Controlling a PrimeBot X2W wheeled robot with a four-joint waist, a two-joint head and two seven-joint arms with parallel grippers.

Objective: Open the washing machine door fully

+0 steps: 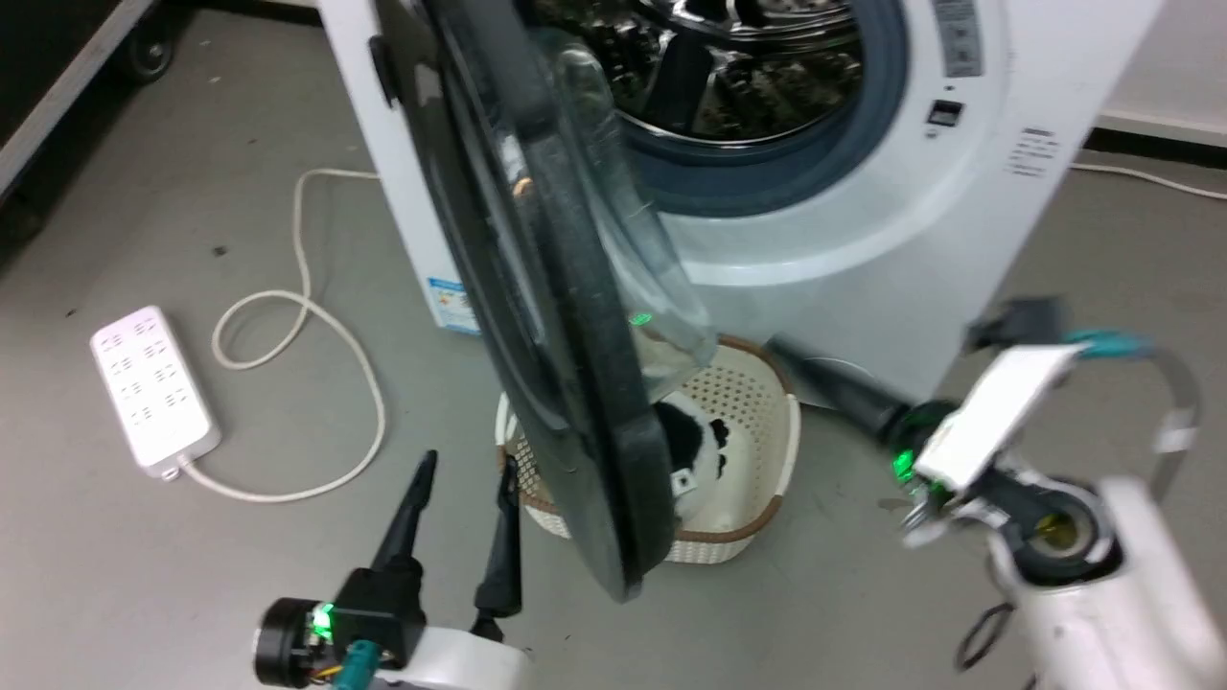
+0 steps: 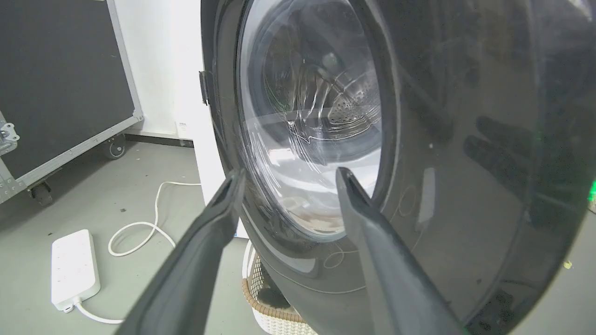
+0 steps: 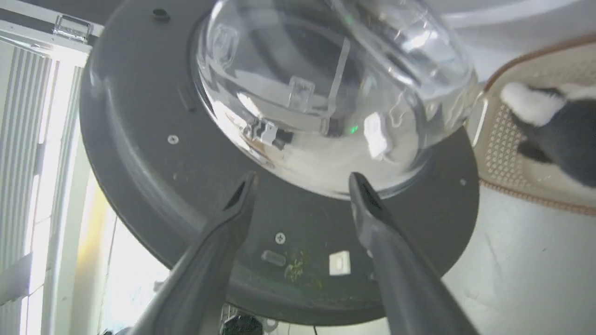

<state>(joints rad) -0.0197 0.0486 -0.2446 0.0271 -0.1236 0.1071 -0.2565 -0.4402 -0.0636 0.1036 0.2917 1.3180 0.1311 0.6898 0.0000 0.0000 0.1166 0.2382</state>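
The washing machine door [image 1: 566, 364] stands swung out from the white washing machine [image 1: 863, 249], edge-on to the head view, with its clear glass bowl [image 1: 633, 240] bulging right. The steel drum [image 1: 748, 67] is exposed behind it. My left gripper [image 1: 467, 474] is open, low and just left of the door's bottom edge. In the left wrist view it [image 2: 289, 173] faces the glossy outer face [image 2: 465, 186]. My right gripper [image 1: 781, 345] is on the inner side. In the right wrist view it [image 3: 302, 179] is open, facing the bowl [image 3: 326, 93] and the dark inner ring [image 3: 139, 163].
A white woven basket [image 1: 767, 422] holding something black and white [image 1: 695, 446] sits on the floor under the door. A white power strip [image 1: 153, 388] and its looped cable [image 1: 316, 316] lie to the left. A black wheeled case [image 2: 60, 83] stands further left.
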